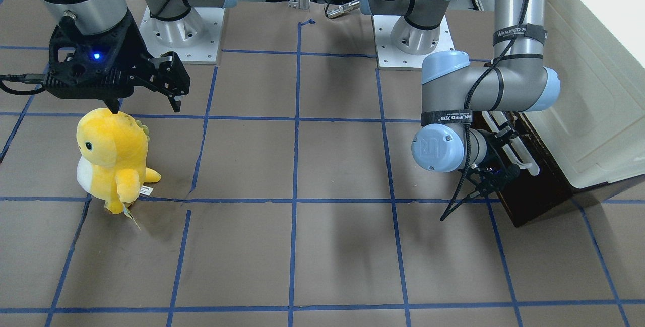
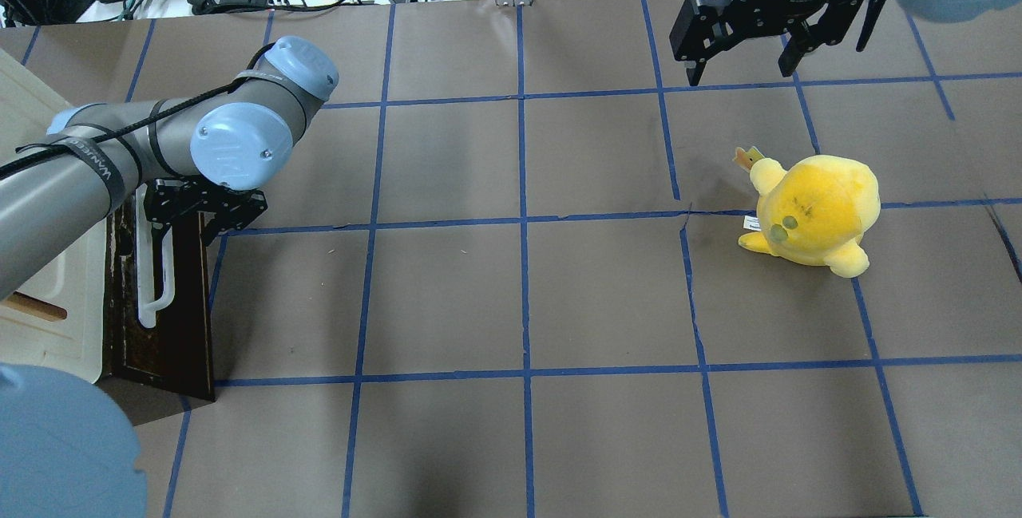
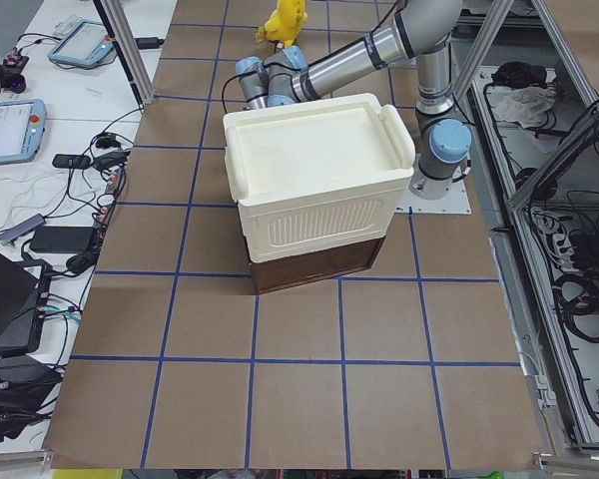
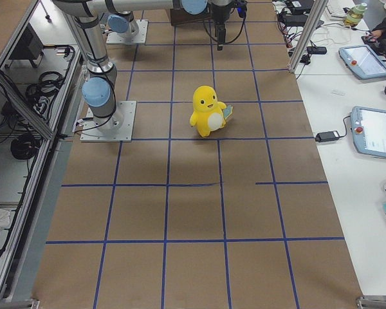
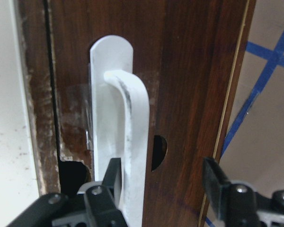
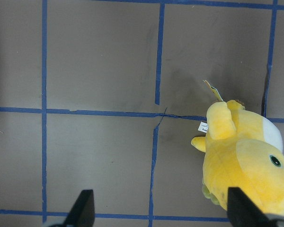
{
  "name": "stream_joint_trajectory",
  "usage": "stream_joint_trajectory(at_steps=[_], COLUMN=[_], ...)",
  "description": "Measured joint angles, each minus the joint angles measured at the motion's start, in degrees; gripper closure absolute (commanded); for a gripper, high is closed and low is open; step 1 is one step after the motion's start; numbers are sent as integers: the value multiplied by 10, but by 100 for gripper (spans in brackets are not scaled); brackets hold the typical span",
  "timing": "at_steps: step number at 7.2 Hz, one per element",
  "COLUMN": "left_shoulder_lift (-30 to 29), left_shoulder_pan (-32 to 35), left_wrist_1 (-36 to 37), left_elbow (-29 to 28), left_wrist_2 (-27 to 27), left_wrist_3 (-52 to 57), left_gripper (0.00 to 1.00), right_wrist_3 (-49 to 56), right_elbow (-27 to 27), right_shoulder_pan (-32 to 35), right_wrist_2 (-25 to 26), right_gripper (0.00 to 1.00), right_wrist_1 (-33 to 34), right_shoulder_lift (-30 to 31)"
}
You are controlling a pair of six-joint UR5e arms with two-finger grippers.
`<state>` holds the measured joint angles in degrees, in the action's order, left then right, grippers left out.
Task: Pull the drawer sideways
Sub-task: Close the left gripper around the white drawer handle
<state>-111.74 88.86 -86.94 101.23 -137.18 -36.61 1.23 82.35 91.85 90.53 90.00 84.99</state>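
Note:
The dark brown drawer (image 2: 172,326) sits under a cream-white box at the table's left end, its long white bar handle (image 2: 152,278) facing the table. It also shows in the front view (image 1: 529,191) and the left wrist view (image 5: 189,94). My left gripper (image 5: 163,182) is open at the handle's (image 5: 128,156) middle; the bar lies between the jaws, close to one finger (image 5: 111,177). In the overhead view the left gripper (image 2: 196,211) is over the drawer front. My right gripper (image 2: 746,63) is open and empty, held above the table far from the drawer.
The cream-white plastic box (image 3: 314,180) rests on top of the drawer case. A yellow plush toy (image 2: 814,211) stands on the table below the right gripper (image 6: 161,208). The brown table (image 2: 519,302) carries a blue tape grid. Cables lie beyond the far edge.

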Motion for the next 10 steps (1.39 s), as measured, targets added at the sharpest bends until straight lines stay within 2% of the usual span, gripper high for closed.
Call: stream_joint_trajectory(at_steps=[3, 7, 10], left_shoulder_lift=[2, 4, 5], left_shoulder_pan=[-1, -2, -16], left_wrist_1=[-17, -26, -27], left_elbow=[0, -1, -1], left_wrist_2=[0, -2, -3], left_wrist_3=[-10, -16, -15], left_gripper=[43, 47, 46], right_wrist_3=[0, 0, 0], right_elbow=[0, 0, 0], right_shoulder_pan=[0, 0, 0], right_wrist_2=[0, 1, 0], right_gripper=[0, 0, 0], right_wrist_1=[0, 0, 0], right_shoulder_lift=[0, 0, 0])
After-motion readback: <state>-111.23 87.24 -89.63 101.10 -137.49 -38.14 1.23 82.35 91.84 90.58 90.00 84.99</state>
